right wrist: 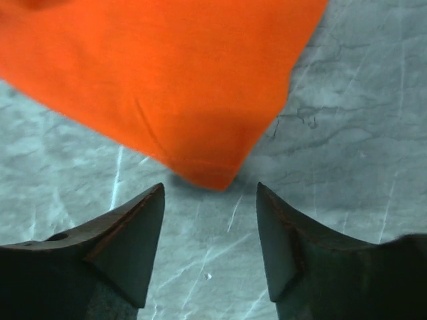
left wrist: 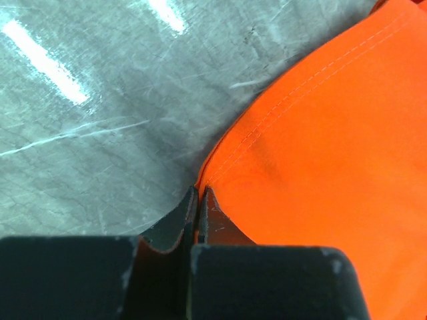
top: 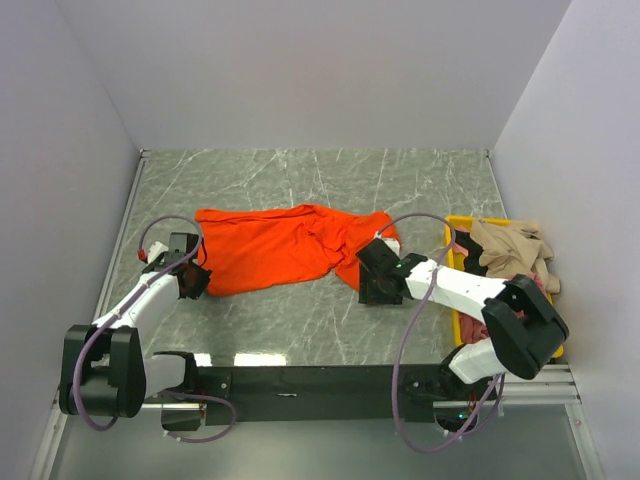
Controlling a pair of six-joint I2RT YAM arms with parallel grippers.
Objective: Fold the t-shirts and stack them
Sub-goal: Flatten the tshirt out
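The bright orange-red t-shirt (top: 285, 245) lies crumpled across the middle of the marble table. My left gripper (top: 192, 268) is at its left edge, and in the left wrist view my left gripper (left wrist: 199, 193) is shut on the shirt's hemmed edge (left wrist: 320, 153). My right gripper (top: 372, 282) hovers at the shirt's right end; in the right wrist view my right gripper (right wrist: 210, 193) is open and empty, with a corner of the shirt (right wrist: 200, 100) just beyond the fingertips. A beige t-shirt (top: 510, 248) and some dusty pink cloth (top: 540, 283) lie in the bin.
A yellow plastic bin (top: 457, 262) stands at the right edge of the table under my right arm. White walls close in the table at the back and on both sides. A black rail runs along the near edge between the arm bases.
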